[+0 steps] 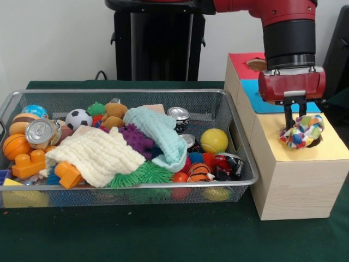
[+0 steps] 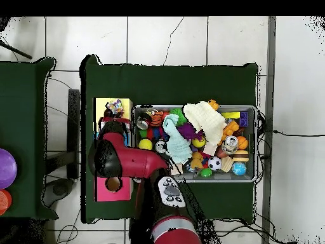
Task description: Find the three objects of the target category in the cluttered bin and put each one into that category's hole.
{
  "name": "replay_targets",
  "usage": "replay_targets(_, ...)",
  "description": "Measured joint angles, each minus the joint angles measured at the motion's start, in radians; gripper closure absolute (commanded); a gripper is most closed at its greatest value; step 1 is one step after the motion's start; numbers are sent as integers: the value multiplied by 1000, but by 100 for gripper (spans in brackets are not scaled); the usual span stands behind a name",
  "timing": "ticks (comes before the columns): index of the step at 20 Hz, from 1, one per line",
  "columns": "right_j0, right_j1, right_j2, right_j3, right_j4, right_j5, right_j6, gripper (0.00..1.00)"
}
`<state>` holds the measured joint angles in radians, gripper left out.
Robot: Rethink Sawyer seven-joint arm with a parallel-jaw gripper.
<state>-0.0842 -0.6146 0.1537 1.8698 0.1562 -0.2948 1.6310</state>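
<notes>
Robotics lab, green-clothed table (image 1: 163, 234), tiled floor (image 2: 165, 41) (cables trailing)

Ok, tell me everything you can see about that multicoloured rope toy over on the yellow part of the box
The rope toy is a knotted bundle of braided cord in white, green, pink, blue and yellow strands, looking soft and woven. It sits at the yellow section of the wooden box, over what seems to be a dark hole there. The gripper is tilted over its top, with its dark fingers against the knot. Whether they clamp it cannot be told. Nothing else touches it.
</notes>
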Motion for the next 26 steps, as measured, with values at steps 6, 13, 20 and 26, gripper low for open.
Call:
replay_targets(6, 0, 9, 4, 24, -10, -74, 0, 100)
replay_targets(13, -6, 10, 9, 27, -19, -77, 0, 100)
replay_targets(20, -6, 10, 9, 27, -19, -77, 0, 100)
replay_targets(26, 2, 11, 4, 27, -19, -77, 0, 100)
